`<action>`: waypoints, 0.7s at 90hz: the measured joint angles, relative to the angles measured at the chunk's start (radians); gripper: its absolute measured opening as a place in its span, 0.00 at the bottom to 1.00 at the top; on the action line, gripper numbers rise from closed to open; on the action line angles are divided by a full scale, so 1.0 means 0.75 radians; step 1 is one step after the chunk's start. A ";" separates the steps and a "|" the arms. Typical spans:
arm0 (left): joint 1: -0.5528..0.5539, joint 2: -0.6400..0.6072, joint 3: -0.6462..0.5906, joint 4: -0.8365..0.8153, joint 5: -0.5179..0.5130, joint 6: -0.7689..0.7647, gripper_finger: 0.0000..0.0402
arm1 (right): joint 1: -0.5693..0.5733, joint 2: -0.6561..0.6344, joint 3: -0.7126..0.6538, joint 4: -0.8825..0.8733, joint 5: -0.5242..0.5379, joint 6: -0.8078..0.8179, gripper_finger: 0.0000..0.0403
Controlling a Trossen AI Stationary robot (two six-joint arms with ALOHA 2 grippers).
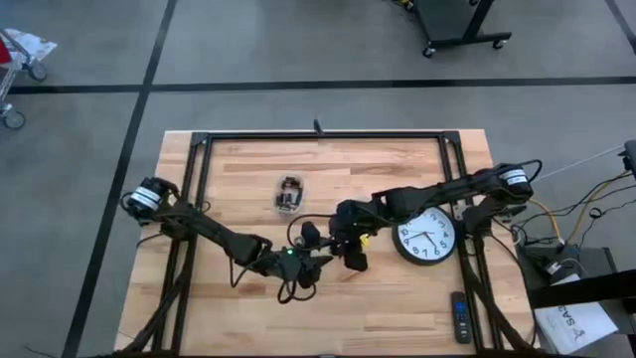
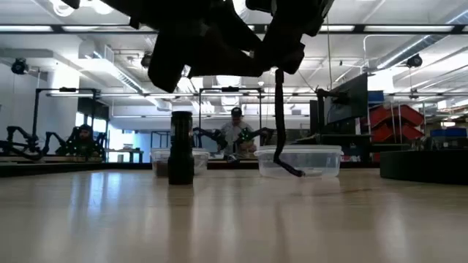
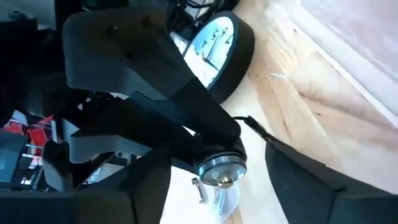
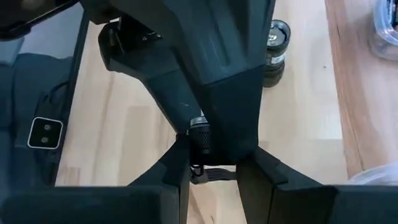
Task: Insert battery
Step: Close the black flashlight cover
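**Station state: both arms meeting at mid-tabletop**

**Surface and room.** The wooden tabletop (image 1: 397,308) carries a black tubular frame (image 1: 318,136) along its far edge and both sides. A wall clock (image 1: 427,237) lies face up to the right of centre. A remote control (image 1: 459,316) lies near the near-right corner. A clear tub (image 1: 288,194) with dark contents sits left of centre, toward the far side. A dark upright cylinder (image 2: 180,157) stands on the tabletop near the grippers. The floor (image 1: 79,119) is grey with dark tape lines, and cables (image 1: 571,214) trail off the right edge. In the low view the room shows ceiling strip lights, other arm rigs and a seated person (image 2: 235,128) far off.

**Arms.** The left gripper (image 1: 316,261) and right gripper (image 1: 348,251) meet just left of the clock. The right jaws pinch a small cylinder (image 3: 221,169) with a silver-rimmed end. It is held above the tabletop, between the spread left jaws.

**Obscured items.**
- It cannot be told whether the small cylinder is the battery itself or a part that takes it.
- The high view shows the two grippers as one dark mass, with the small cylinder not resolved.
- The low view cuts both arms off at the top.
- In each wrist view the other arm blocks most of the scene.
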 joint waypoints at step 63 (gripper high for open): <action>-0.001 0.012 -0.001 0.045 0.012 0.024 0.23 | -0.001 0.000 0.004 0.005 -0.056 0.008 0.24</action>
